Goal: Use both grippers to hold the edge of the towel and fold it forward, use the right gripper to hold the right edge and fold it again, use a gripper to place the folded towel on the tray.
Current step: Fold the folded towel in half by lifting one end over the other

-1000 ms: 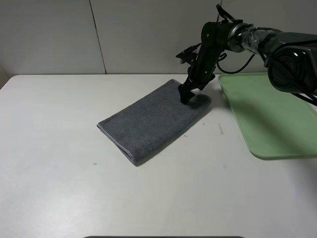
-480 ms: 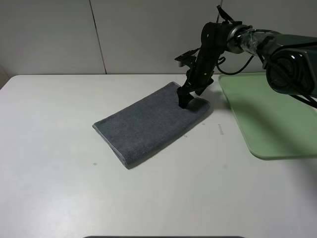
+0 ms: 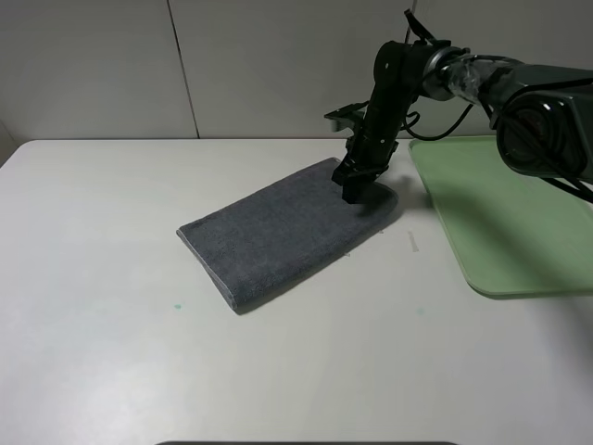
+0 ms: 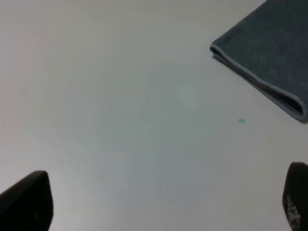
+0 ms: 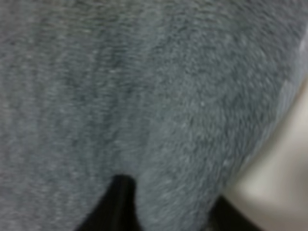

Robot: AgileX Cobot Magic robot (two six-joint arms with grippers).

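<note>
The dark grey towel (image 3: pixel 278 232) lies folded on the white table, running diagonally, with its pale hem (image 4: pixel 255 79) at the near-left end. My right gripper (image 3: pixel 357 190) points down onto the towel's far right end, near the tray (image 3: pixel 500 213). In the right wrist view, cloth (image 5: pixel 144 96) bulges between the two black fingers (image 5: pixel 118 202), so the right gripper (image 5: pixel 168 207) is closing on it. My left gripper (image 4: pixel 161 207) is open over bare table, well away from the towel (image 4: pixel 269 43), with only its tips showing. It is out of the exterior high view.
The pale-green tray lies on the table's right side with nothing on it. The right arm (image 3: pixel 398 83) reaches in from the upper right above the tray's far corner. A wall stands behind the table.
The right gripper sank a little onto the towel's far right end and began closing its fingers on the cloth. The towel shifted slightly on the table. The left gripper stayed open.
</note>
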